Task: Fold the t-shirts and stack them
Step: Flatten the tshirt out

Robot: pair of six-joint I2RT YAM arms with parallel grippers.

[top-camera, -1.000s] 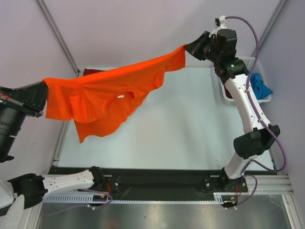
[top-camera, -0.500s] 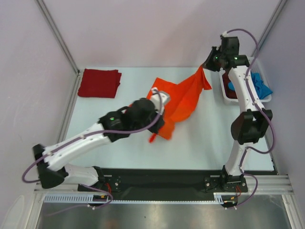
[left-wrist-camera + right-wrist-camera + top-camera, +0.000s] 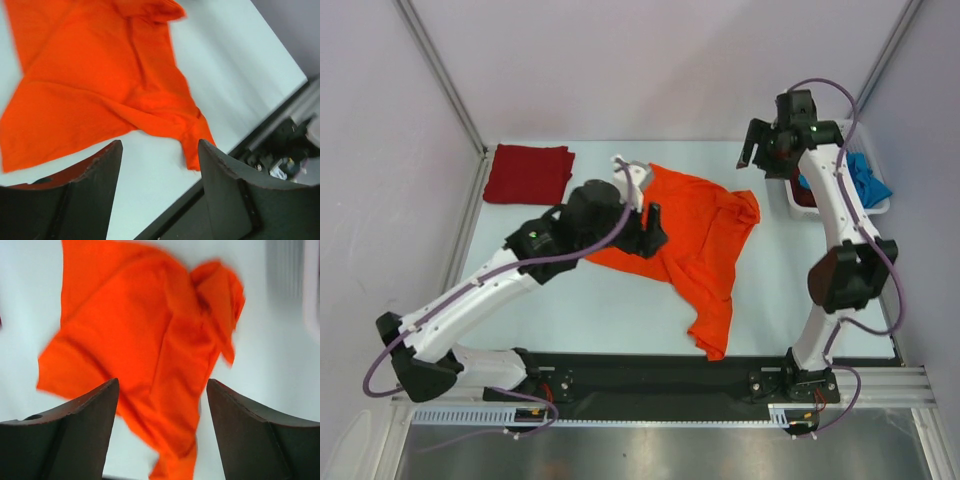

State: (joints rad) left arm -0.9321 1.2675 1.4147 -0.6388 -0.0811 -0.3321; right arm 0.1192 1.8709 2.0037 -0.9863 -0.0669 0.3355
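An orange t-shirt (image 3: 705,240) lies rumpled and unfolded across the middle of the pale bench (image 3: 570,300), one narrow end trailing toward the near edge and a bunched sleeve or corner at its far right. The left gripper (image 3: 159,147) hovers high over the shirt's left side. Its two dark fingers (image 3: 95,185) stand well apart, with only cloth and bench showing in the gap; it has hold of nothing. The right gripper (image 3: 162,385) hangs lower, past the shirt's far right corner and just beside the white lattice basket (image 3: 880,208). It too is spread wide and empty, looking down on the orange cloth in a motion-blurred wrist view.

At the far left corner of the bench, well apart from the orange shirt, a dark red t-shirt (image 3: 528,173) sits folded into a neat rectangle. A blue t-shirt (image 3: 865,180) is crumpled inside the basket at the far right. Beside it, a patch of maroon cloth (image 3: 803,195) appears to be another shirt in the basket, though the right arm hides most of it.
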